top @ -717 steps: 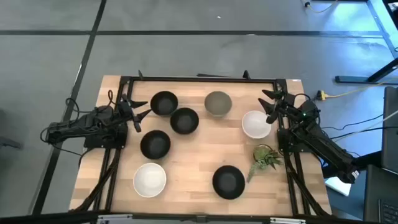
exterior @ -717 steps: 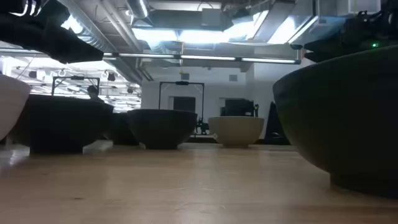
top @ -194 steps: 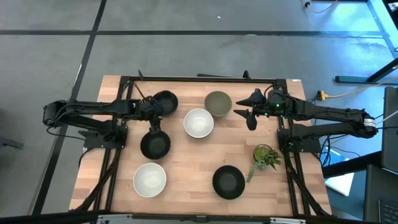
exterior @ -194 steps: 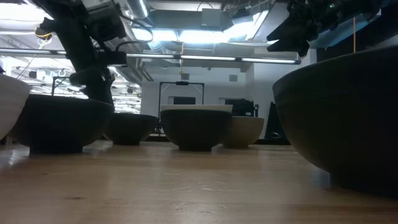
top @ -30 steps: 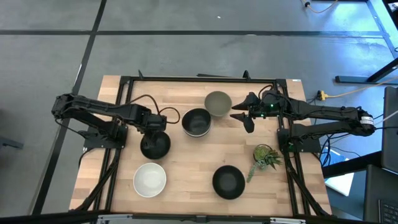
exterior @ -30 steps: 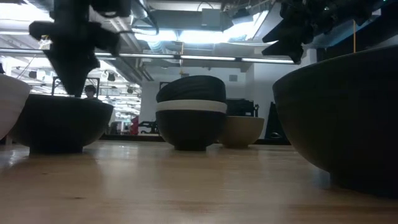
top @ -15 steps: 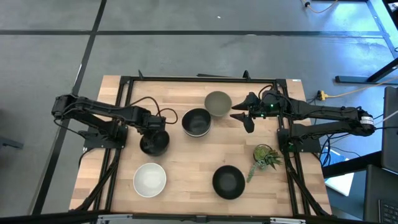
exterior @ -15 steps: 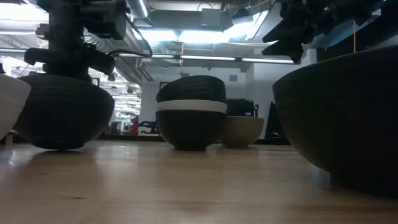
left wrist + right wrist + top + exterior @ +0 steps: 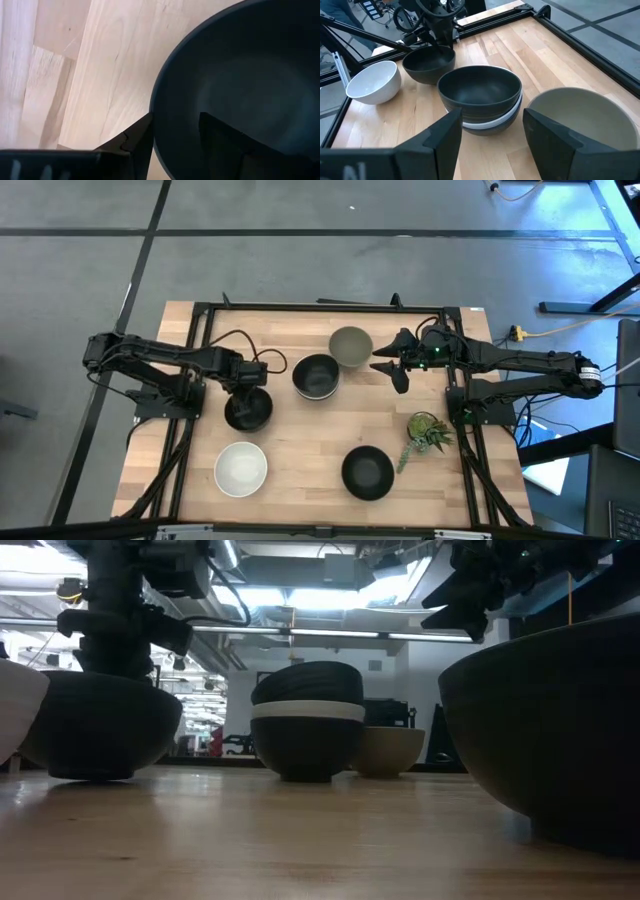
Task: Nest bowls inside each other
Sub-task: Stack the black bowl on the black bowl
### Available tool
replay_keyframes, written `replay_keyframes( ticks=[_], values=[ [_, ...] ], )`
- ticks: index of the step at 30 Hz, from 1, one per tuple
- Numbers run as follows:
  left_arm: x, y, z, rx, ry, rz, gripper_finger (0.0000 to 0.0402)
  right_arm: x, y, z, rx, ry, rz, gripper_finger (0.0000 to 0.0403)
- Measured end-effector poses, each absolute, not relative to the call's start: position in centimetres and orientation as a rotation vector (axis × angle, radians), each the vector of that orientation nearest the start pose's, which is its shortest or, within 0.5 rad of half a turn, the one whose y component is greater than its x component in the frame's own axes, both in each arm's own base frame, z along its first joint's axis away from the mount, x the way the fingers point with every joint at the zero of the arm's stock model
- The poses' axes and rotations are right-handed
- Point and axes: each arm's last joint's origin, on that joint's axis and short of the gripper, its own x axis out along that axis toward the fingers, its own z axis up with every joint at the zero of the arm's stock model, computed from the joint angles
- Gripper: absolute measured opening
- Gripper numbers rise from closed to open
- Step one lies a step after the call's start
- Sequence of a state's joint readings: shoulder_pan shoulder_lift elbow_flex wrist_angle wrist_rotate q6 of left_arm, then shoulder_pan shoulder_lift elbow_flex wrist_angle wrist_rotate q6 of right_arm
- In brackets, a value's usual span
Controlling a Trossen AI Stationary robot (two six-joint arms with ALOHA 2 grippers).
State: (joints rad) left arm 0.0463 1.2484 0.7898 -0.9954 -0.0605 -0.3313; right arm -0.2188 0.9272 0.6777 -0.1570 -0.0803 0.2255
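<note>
My left gripper point(image 9: 250, 387) is shut on the far rim of a glossy black bowl point(image 9: 248, 410) at the table's left middle; the same bowl shows in the low view point(image 9: 100, 725). A stack of three bowls point(image 9: 316, 376), black in white in black, stands at the centre. A grey-green bowl point(image 9: 350, 345) stands behind it. A white bowl point(image 9: 241, 468) and another black bowl point(image 9: 367, 472) stand near the front. My right gripper point(image 9: 386, 368) hovers open and empty, right of the stack. My left gripper holds the black bowl by its rim point(image 9: 158, 97), one finger inside point(image 9: 220, 142) the bowl and one outside point(image 9: 137, 142). The fingers come from above, pointing down. The bowl hangs nearly level with its foot at the table top; whether it is clear of the wood I cannot tell.
A small green plant sprig point(image 9: 428, 430) lies at the right, near the right arm's base. Black frame rails run along the table's far edge and both sides. Bare wood shows between the stack and the front bowls.
My left gripper has come down onto the black bowl's far rim and taken hold of it. The bowl has risen and tipped a little off the table, then settled back nearly level, shifted slightly toward the far edge. My right gripper has moved in toward the table's centre.
</note>
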Motion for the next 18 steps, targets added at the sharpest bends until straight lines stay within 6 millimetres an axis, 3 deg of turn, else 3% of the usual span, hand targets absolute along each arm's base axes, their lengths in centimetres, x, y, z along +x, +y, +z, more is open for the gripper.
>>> replay_keyframes(
  ticks=[12, 18],
  values=[
    [19.6, 0.89, 20.37, -0.313, 1.41, 0.279, 0.0149, 19.82, -4.17, 27.4, 0.273, 0.388, -0.18, 0.0211],
    [19.7, 0.76, 20.39, -0.367, 1.405, 0.256, 0.0128, 19.82, -4.17, 27.39, 0.273, 0.388, -0.18, 0.0211]
  ],
)
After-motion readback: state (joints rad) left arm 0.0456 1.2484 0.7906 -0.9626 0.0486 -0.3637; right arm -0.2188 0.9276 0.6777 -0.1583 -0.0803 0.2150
